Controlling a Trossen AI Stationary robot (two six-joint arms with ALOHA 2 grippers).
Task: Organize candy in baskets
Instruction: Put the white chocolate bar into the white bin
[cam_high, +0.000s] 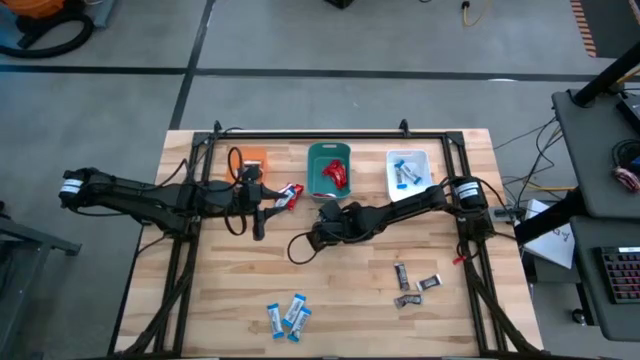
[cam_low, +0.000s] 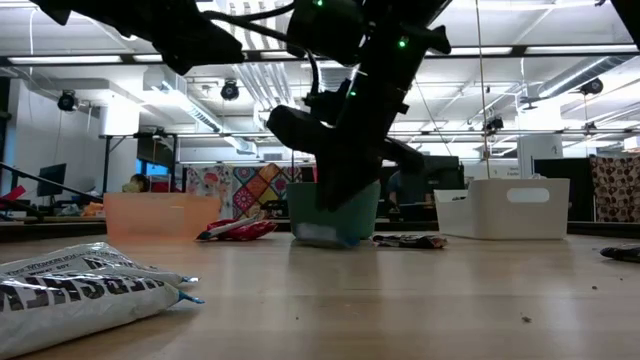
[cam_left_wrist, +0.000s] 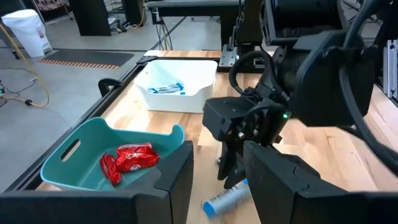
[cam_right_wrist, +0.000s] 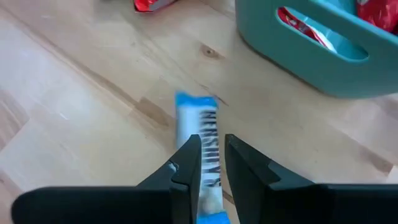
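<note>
Candy, blue-and-white bar: lies flat on the counter just in front of the teal basket, its length running between the fingers of the right tool. Fingers narrowly parted, one along each side of the bar; whether they press the wrapper cannot be told. In the left wrist view the same bar shows under the right tool, which points down at the counter.

Left tool: to the left of the teal basket, near the orange basket, fingers spread apart, nothing between them. A red candy lies on the counter just beside it, between it and the teal basket.

Teal basket: holds red candy, a few pieces bunched together. It stands upright in the low view, the right arm in front of it.

White basket: to the right of the teal basket, holds blue-and-white candy.

Loose on the counter, well in front of the teal basket: a cluster of blue-and-white bars toward the left, a cluster of dark bars toward the right.
</note>
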